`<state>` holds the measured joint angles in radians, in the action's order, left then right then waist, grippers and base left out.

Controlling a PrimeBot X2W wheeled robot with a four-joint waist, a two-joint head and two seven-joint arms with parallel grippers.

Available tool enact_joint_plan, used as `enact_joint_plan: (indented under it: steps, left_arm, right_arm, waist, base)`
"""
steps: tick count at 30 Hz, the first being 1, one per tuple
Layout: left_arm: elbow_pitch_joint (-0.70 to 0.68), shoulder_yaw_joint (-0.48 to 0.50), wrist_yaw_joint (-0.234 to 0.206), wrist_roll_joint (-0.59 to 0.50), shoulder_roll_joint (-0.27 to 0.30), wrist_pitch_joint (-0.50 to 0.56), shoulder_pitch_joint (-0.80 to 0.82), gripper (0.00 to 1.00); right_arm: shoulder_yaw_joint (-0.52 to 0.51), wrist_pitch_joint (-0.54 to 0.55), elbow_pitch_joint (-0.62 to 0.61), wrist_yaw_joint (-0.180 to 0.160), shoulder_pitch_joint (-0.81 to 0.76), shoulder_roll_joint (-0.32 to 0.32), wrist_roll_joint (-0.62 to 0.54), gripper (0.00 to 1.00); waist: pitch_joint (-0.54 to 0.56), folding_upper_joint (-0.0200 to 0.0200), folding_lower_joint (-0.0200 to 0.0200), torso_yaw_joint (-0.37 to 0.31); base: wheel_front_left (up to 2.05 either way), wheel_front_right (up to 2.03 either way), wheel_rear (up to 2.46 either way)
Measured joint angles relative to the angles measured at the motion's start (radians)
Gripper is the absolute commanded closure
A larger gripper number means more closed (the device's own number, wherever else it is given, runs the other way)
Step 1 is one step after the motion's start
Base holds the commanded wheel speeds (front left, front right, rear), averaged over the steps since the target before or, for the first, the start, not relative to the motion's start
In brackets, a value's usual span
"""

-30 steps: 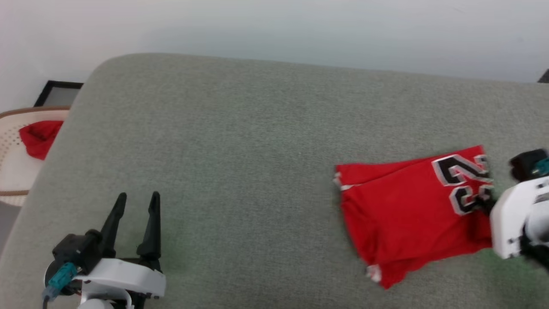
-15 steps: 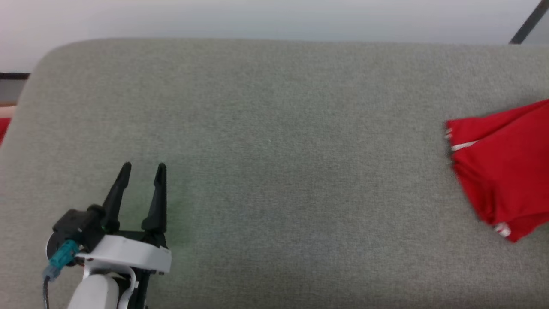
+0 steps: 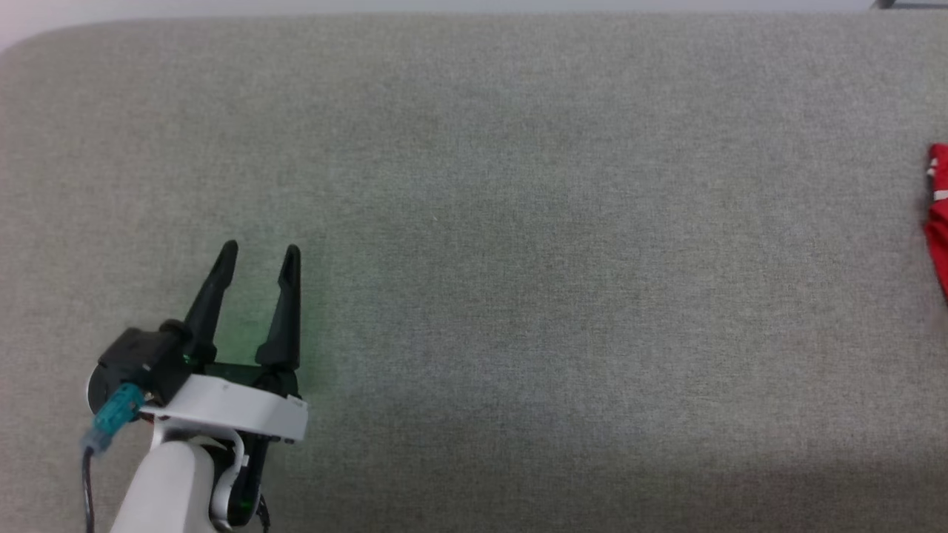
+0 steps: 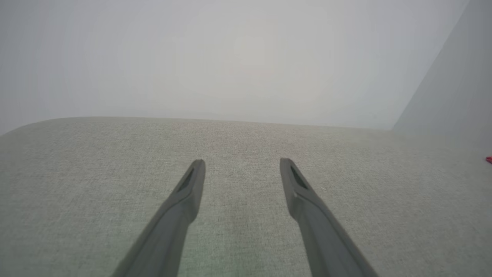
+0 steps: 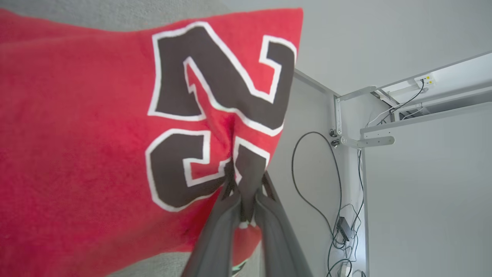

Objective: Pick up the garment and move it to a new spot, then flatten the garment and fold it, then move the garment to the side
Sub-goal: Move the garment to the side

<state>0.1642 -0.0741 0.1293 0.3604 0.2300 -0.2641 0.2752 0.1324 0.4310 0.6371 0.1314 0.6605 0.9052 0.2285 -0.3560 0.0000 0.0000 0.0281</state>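
The garment [image 5: 96, 127] is red with large black, white-edged numbers, and it lies folded on the grey cushion. My right gripper [image 5: 248, 177] is shut on the garment's edge, pinching a fold of cloth between both fingers at the lower number. In the head view just a red sliver of the garment [image 3: 939, 215] with a white stripe shows at the right edge. My left gripper [image 3: 259, 255] hovers open over bare cushion at the lower left, far from the garment, with nothing between its fingers [image 4: 192, 184].
The grey-green cushion [image 3: 518, 222] spreads across the head view, its far edge along the top. In the right wrist view a pale wall, a metal bracket [image 5: 361, 141] and loose black cables [image 5: 338, 227] stand beyond the cushion's end.
The head camera has tilted down, and the right arm has moved the garment to the right edge and left the picture. The basket with the small red cloth also left view.
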Motion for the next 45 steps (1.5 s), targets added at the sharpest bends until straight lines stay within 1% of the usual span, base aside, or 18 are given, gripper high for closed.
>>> enact_joint_plan:
  steps: [3,8,9,10,11,12,13,20,26,31,35,41,45]
  left_arm:
    - [0.003,-0.002,0.0,0.0,0.004,0.0,0.009,0.0]
    - [0.012,-0.009,0.0,0.0,0.007,0.0,0.019,0.0]
    - [0.014,-0.011,0.0,0.0,0.007,0.0,0.021,0.0]
    - [0.017,-0.013,0.0,0.0,0.008,0.0,0.022,0.0]
    - [0.021,-0.014,0.0,0.0,0.01,0.0,0.022,0.0]
    - [0.025,-0.015,0.0,0.0,0.011,0.0,0.021,0.0]
    - [0.029,-0.015,0.0,0.001,0.013,0.0,0.021,0.0]
    - [0.052,-0.01,0.0,0.008,0.02,0.0,-0.005,0.0]
    - [0.074,0.006,0.0,0.009,0.026,0.0,-0.051,0.0]
    - [0.089,0.024,0.0,0.01,0.033,0.0,-0.1,0.0]
    - [0.097,0.044,0.0,0.01,0.038,0.0,-0.134,0.0]
    - [0.098,0.074,0.0,0.009,0.039,0.0,-0.184,0.0]
    - [0.095,0.092,0.0,0.009,0.04,0.0,-0.215,0.0]
  right_arm:
    - [-0.016,-0.017,0.036,0.0,0.013,-0.013,-0.025,1.0]
    - [-0.034,-0.037,0.086,0.0,0.035,-0.057,-0.06,1.0]
    - [-0.035,-0.04,0.091,0.0,0.039,-0.067,-0.066,0.98]
    - [-0.036,-0.041,0.097,0.0,0.045,-0.077,-0.071,0.82]
    - [-0.037,-0.043,0.1,0.0,0.047,-0.084,-0.074,0.35]
    - [-0.037,-0.044,0.102,0.0,0.048,-0.091,-0.078,0.35]
    - [-0.037,-0.043,0.104,0.0,0.051,-0.099,-0.081,0.0]
    - [-0.036,-0.039,0.098,0.0,0.069,-0.139,-0.08,0.0]
    - [-0.024,-0.103,0.038,0.0,0.062,-0.202,-0.046,0.0]
    - [-0.026,-0.206,-0.042,0.0,-0.005,-0.272,0.005,0.0]
    - [-0.054,-0.302,-0.119,0.0,-0.094,-0.336,0.04,0.0]
    - [-0.077,-0.442,-0.221,0.0,-0.266,-0.422,0.043,0.0]
    - [-0.094,-0.516,-0.261,0.0,-0.359,-0.471,0.044,0.0]
  waist:
    - [-0.012,0.0,0.0,-0.004]
    - [-0.017,0.0,0.0001,-0.005]
    - [-0.015,0.0,0.0,-0.005]
    - [-0.013,0.0,0.0,-0.005]
    - [-0.009,0.0,0.0,-0.005]
    - [-0.005,0.0,0.0,-0.006]
    - [0.001,0.0,0.0,-0.006]
    - [0.057,0.0,0.0,-0.012]
    - [0.126,0.0,0.0001,-0.018]
    - [0.191,0.0,0.0001,-0.025]
    - [0.241,0.0,0.0001,-0.029]
    - [0.308,0.0,0.0,-0.036]
    - [0.343,0.0,0.0,-0.039]
  base:
    - [0.0,0.0,0.0]
    - [0.0,0.0,0.0]
    - [0.0,0.0,0.0]
    - [0.0,0.0,0.0]
    - [0.0,0.0,0.0]
    - [0.0,0.0,0.0]
    - [0.0,0.0,0.0]
    - [0.0,0.0,0.0]
    - [0.0,0.0,0.0]
    - [0.0,0.0,0.0]
    - [0.0,0.0,0.0]
    - [0.0,0.0,0.0]
    - [0.0,0.0,0.0]
